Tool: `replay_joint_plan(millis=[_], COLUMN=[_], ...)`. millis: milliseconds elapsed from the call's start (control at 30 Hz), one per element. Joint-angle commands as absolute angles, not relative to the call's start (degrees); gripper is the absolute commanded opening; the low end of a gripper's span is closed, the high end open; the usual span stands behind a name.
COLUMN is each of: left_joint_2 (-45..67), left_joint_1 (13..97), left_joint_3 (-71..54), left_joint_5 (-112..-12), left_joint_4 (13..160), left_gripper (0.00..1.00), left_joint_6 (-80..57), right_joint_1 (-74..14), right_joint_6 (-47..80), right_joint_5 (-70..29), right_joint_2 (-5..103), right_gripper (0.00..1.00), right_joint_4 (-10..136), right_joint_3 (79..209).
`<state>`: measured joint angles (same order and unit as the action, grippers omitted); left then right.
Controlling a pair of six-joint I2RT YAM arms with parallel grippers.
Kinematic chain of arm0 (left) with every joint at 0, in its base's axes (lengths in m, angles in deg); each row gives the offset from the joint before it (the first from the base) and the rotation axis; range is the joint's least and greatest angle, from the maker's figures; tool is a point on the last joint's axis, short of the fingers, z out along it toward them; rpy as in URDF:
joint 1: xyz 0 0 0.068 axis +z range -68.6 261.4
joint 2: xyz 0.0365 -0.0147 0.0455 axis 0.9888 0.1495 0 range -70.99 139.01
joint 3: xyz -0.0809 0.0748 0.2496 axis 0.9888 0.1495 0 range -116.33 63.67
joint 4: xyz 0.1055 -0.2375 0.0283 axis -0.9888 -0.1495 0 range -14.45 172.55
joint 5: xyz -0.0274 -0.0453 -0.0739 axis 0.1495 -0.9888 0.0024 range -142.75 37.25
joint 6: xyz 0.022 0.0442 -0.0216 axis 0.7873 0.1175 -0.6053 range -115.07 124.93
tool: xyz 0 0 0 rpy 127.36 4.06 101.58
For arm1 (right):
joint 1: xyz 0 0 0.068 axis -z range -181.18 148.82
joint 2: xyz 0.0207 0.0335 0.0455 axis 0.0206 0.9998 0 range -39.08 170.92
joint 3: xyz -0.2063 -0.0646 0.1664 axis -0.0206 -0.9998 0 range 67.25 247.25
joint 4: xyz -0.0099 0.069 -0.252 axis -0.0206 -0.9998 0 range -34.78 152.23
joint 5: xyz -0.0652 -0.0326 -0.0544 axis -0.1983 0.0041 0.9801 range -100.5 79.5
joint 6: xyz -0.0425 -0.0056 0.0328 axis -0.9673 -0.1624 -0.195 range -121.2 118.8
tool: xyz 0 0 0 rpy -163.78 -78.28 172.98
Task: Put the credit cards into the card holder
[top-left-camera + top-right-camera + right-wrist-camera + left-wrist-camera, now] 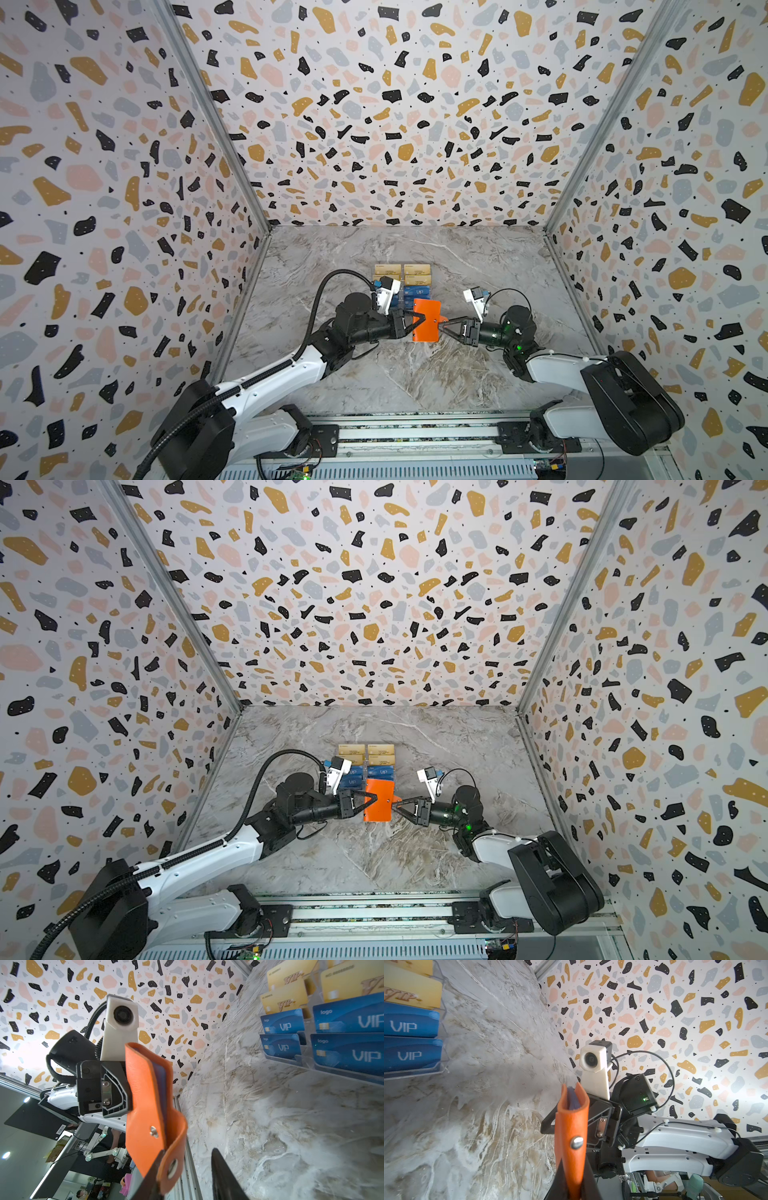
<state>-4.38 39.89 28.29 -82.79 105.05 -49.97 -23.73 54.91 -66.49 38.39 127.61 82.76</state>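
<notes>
Your left gripper (419,324) (372,802) is clamped tight on the holder (430,313) (380,798). It pinches the edge that faces the table's left side. In the left wrist view the orange holder (572,1122) runs out from between the dark fingers, with its folded covers slightly parted at the free end.

Your right gripper (443,326) (395,806) is at the holder's opposite edge, partly open and gripping nothing. In the right wrist view one finger (152,1169) touches the tab (176,1136), which curls off the holder (143,1101). The other finger (224,1178) stands clear of it with a gap between. So the jaws straddle the tab without pinching it. The tab is unfastened, and its snap (172,1166) sits apart from the stud (153,1132) on the cover.

The holder sits between the two grippers near the middle of the table (415,374) (374,854), with its broad orange face turned up in both top views. It is held up clear of the table.

Just beyond it, toward the far edge, is a clear rack (299,1061) with the cards in two columns. The blue cards (419,293) (282,1026) (411,1026) fill the tiers nearer the holder. The gold cards (417,271) (380,750) (284,980) fill the tiers behind them. In both top views the holder's far edge overlaps the front of the rack, and the left arm's wrist camera hides part of the left column.
</notes>
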Motion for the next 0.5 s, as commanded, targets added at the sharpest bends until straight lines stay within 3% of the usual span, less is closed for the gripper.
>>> replay_joint_plan(millis=[0,467], left_joint_2=[-4.41,-2.76], left_joint_1=[39.92,39.84], left_joint_3=[28.23,28.71], left_joint_5=[-85.39,-87.43], left_joint_4=[110.56,115.89], left_gripper=[0.00,0.01], left_joint_6=[-50.79,-53.96], right_joint_1=[-22.48,-25.35], right_joint_6=[59.78,64.01], right_joint_5=[-70.15,-75.13], right_joint_2=[39.00,44.31], right_gripper=[0.34,0.28], right_joint_4=[137.78,150.45], right_joint_3=[81.94,83.57])
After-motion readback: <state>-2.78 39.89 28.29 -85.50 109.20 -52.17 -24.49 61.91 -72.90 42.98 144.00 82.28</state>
